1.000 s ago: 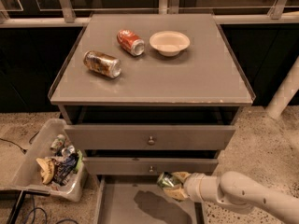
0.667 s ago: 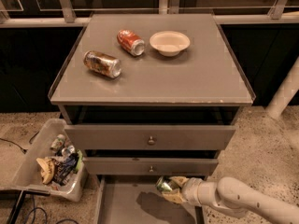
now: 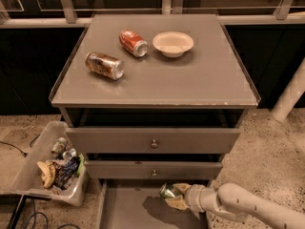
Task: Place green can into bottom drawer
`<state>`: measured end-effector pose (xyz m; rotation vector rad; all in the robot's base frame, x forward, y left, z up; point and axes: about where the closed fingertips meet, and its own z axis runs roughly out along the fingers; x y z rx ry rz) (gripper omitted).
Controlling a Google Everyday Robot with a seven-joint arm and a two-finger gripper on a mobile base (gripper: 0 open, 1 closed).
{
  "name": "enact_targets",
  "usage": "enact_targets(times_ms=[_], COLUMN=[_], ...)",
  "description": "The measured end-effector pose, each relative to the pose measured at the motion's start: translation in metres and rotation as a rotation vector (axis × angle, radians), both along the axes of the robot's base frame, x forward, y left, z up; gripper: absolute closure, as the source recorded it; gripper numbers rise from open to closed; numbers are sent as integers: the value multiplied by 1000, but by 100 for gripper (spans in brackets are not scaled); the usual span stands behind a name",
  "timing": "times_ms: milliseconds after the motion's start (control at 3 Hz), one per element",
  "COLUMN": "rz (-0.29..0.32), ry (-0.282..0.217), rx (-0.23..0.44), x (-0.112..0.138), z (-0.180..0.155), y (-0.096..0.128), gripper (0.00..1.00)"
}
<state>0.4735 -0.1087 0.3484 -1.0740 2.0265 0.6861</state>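
Note:
The green can (image 3: 167,191) is held on its side in my gripper (image 3: 175,196), which is shut on it. The gripper reaches in from the lower right on a white arm (image 3: 238,206). It hovers just above the floor of the bottom drawer (image 3: 125,209), which is pulled open below the two knobbed drawers. The can's shadow falls on the drawer floor under it. The can's silver end faces left.
On the cabinet top lie a red can (image 3: 133,43), a brown-orange can (image 3: 104,65) and a white bowl (image 3: 173,43). A clear bin of rubbish (image 3: 53,166) stands on the floor left of the drawers. A white post (image 3: 290,97) stands at right.
The gripper with the green can has moved slightly left and down, lower over the open bottom drawer. Nothing on the cabinet top has moved.

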Motion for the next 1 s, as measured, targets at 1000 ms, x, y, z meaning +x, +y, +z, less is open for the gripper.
enact_targets(times_ms=[1000], rz=[-3], ry=[39], rx=[-64], x=[0], z=[-70], y=[38], gripper=[100])
